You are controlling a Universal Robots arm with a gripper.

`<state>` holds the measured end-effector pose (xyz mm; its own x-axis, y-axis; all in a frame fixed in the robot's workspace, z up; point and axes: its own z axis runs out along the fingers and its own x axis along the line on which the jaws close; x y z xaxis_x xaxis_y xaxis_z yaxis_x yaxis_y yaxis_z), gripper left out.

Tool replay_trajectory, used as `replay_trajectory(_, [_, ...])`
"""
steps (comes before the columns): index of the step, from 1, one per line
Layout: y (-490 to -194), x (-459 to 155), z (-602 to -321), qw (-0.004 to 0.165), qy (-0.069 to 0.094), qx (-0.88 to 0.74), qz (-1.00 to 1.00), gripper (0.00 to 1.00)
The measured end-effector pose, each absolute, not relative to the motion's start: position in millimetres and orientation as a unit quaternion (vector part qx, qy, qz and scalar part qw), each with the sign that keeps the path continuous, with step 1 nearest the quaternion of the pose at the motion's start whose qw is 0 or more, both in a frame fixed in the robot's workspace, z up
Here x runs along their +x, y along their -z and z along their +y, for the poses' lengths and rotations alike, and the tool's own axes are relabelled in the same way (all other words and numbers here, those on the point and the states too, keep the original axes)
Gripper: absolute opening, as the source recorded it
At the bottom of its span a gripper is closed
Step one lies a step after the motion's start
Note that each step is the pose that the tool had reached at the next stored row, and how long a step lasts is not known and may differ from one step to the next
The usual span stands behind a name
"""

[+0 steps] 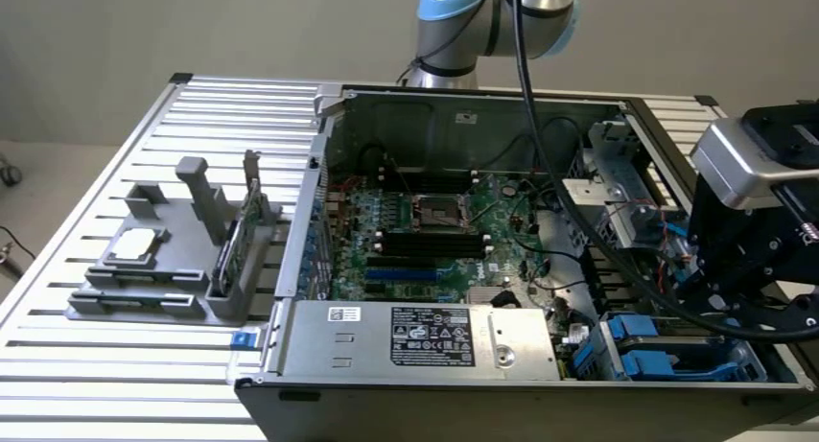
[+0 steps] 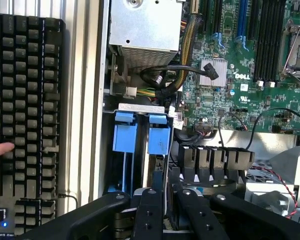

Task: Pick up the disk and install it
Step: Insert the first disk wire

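Observation:
The disk point(image 2: 158, 150) stands on edge in the drive bay of the open computer case, its blue carrier rail against the bay's metal bracket. A second blue carrier point(image 2: 125, 137) sits right beside it. My gripper point(image 2: 166, 194) is at the disk's near end, and its black fingers point(image 2: 147, 215) are shut on it with only a narrow gap between them. In the exterior view the gripper point(image 1: 719, 308) hangs over the drive bay point(image 1: 666, 354) at the case's front corner, on that view's right, partly hidden by black cables.
The motherboard point(image 1: 435, 231) and the power supply point(image 1: 423, 337) fill the case. A grey fixture point(image 1: 160, 269) holding a silver chip point(image 1: 134, 245) and an upright card stands at the exterior view's left. A keyboard point(image 2: 25, 125) lies beside the case, with a person's fingertips point(image 2: 0, 150) on it.

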<state>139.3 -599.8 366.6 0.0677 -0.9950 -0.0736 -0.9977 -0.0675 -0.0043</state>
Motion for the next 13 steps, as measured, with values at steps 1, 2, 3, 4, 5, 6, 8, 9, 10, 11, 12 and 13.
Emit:
replay_trajectory(1, [-366.7,139.3,-599.8,0.027,-0.025,-0.73,0.682,0.19])
replay_trajectory(2, [-366.7,139.3,-599.8,0.027,-0.025,-0.73,0.682,0.19])
replay_trajectory(3, [-366.7,139.3,-599.8,0.027,-0.025,-0.73,0.682,0.19])
replay_trajectory(4, [-366.7,139.3,-599.8,0.027,-0.025,-0.73,0.682,0.19])
replay_trajectory(5, [-366.6,139.3,-599.8,0.027,-0.025,-0.73,0.682,0.19])
replay_trajectory(6, [-366.7,139.3,-599.8,0.027,-0.025,-0.73,0.682,0.19])
replay_trajectory(8, [-366.7,139.3,-599.8,0.027,-0.025,-0.73,0.682,0.19])
replay_trajectory(9, [-366.7,139.3,-599.8,0.027,-0.025,-0.73,0.682,0.19])
replay_trajectory(10, [-366.6,139.3,-599.8,0.027,-0.025,-0.73,0.682,0.19])
replay_trajectory(11, [-366.7,139.3,-599.4,0.027,-0.025,-0.729,0.683,0.19])
replay_trajectory(12, [-366.7,139.4,-599.3,0.027,-0.025,-0.726,0.687,0.19])
replay_trajectory(13, [-366.7,139.4,-599.4,0.027,-0.025,-0.721,0.692,0.19])
